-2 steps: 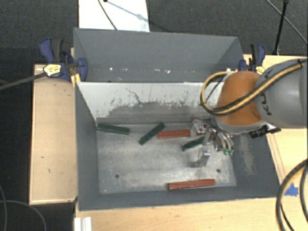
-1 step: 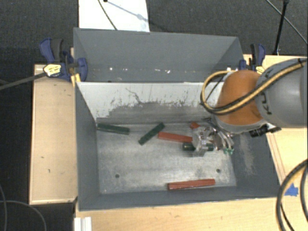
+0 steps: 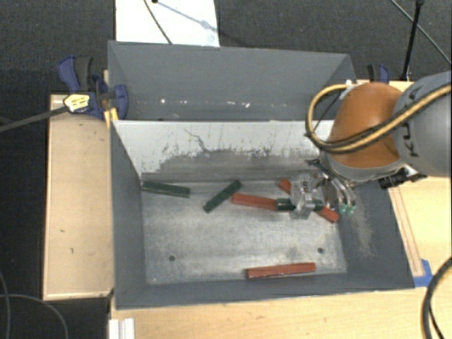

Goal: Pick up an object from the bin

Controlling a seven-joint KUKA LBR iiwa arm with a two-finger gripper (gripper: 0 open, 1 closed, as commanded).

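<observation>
Orange cover (image 3: 364, 122) tops the tool (image 3: 311, 202) (red stick (image 3: 253, 201) just beside).

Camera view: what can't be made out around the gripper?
1. Long red bar, camera view: its right end runs under the gripper, so contact is unclear.
2. Red piece right of the gripper: partly covered by the arm; shape unclear.
3. Small red bit behind the gripper: too small to identify.

A thin red stick (image 3: 253, 201) lies flat on the floor of the bin (image 3: 233, 292), right of the bin's centre, its right end angled slightly toward the bin's front wall
</observation>
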